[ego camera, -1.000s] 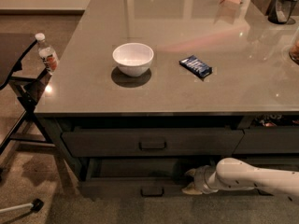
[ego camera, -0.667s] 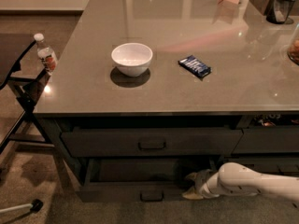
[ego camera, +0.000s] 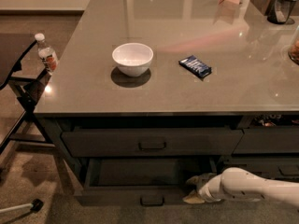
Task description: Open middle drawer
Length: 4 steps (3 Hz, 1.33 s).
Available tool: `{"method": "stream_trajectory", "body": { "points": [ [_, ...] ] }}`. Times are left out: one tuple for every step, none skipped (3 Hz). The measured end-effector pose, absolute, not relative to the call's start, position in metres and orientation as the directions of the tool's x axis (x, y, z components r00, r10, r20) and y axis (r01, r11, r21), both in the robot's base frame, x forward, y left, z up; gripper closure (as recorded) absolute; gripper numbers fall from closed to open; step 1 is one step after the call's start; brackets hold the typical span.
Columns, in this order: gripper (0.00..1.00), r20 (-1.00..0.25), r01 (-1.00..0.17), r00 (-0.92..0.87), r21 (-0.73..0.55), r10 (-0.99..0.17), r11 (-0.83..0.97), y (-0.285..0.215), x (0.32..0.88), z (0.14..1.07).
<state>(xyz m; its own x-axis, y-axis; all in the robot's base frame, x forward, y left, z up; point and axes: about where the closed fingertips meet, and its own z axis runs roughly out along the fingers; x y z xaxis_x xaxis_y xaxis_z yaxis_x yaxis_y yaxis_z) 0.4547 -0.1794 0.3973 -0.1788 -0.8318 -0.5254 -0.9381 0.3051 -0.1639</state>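
The middle drawer (ego camera: 117, 196) is the wide dark grey drawer below the counter, pulled out toward me. Its plain dark interior (ego camera: 149, 171) shows, and its small loop handle (ego camera: 152, 200) sits at the centre of its front. My gripper (ego camera: 193, 190) is at the right end of this drawer's front edge, on the end of my white arm (ego camera: 252, 188), which comes in from the right. A shut wide drawer (ego camera: 152, 143) with its own handle lies above it.
On the grey counter (ego camera: 93, 97) stand a white bowl (ego camera: 132, 58) and a blue snack packet (ego camera: 195, 66). A water bottle (ego camera: 46, 55) sits on a dark chair frame (ego camera: 23, 90) at the left. More drawers (ego camera: 266, 141) are at the right.
The middle drawer has slid further out toward me, showing more of its interior. My gripper and arm have moved toward me with its front.
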Motion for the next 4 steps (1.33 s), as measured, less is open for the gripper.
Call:
{"method": "stream_trajectory", "body": {
  "points": [
    [1.00, -0.525, -0.938, -0.179, -0.164, -0.832, 0.305, -0.1792, 0.4549, 0.4024],
    [0.83, -0.525, -0.938, -0.179, -0.164, -0.832, 0.305, -0.1792, 0.4549, 0.4025],
    [0.59, -0.525, -0.938, -0.179, -0.164, -0.832, 0.305, -0.1792, 0.4548, 0.4025],
    [0.36, -0.525, -0.938, -0.179, -0.164, -0.832, 0.305, -0.1792, 0.4548, 0.4025]
  ]
}}
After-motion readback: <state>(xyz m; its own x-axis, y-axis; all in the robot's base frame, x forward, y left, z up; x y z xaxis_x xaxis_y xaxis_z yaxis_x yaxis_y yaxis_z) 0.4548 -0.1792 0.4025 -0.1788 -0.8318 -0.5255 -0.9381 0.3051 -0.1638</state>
